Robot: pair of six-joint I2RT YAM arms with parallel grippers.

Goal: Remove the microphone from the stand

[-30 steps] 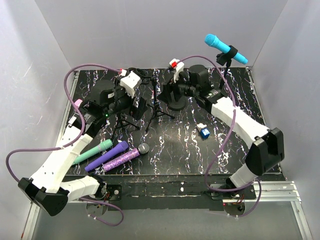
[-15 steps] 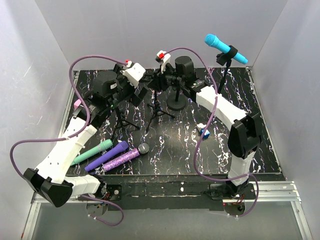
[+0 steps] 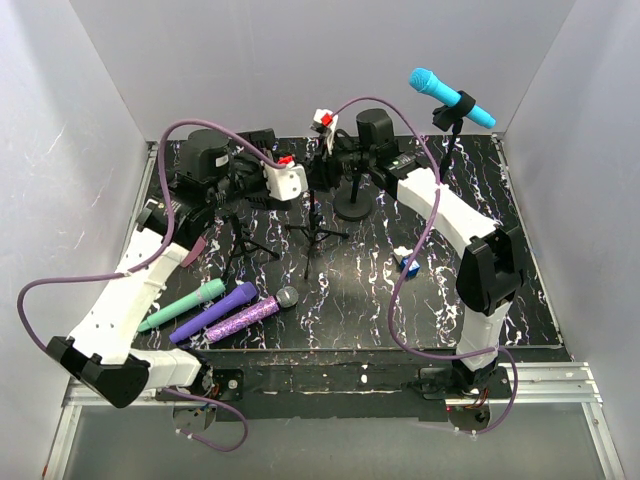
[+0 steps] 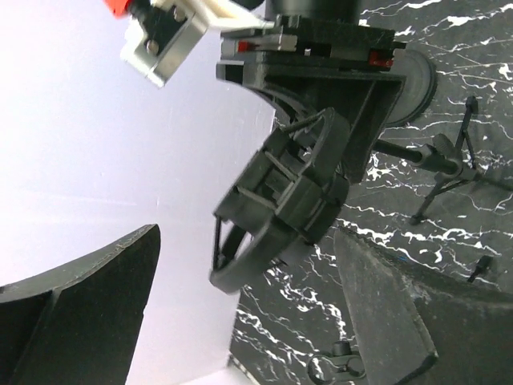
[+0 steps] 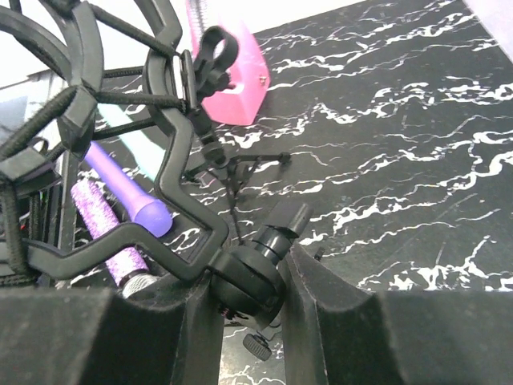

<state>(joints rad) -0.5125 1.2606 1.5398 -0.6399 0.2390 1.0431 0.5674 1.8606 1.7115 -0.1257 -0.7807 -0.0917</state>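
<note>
Shock mount clamped at its base joint by right end effector; left end effector spread apart, apparently straddling the mount's ring, contact unclear.

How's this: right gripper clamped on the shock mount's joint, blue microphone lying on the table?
No: the blue microphone sits clipped in its stand at the far right, per the top view. The right gripper does clamp the shock mount joint.

walls: plain pale grey panels, three sides | bench: black top, white marbling | near edge: metal rail | light: even, soft
</note>
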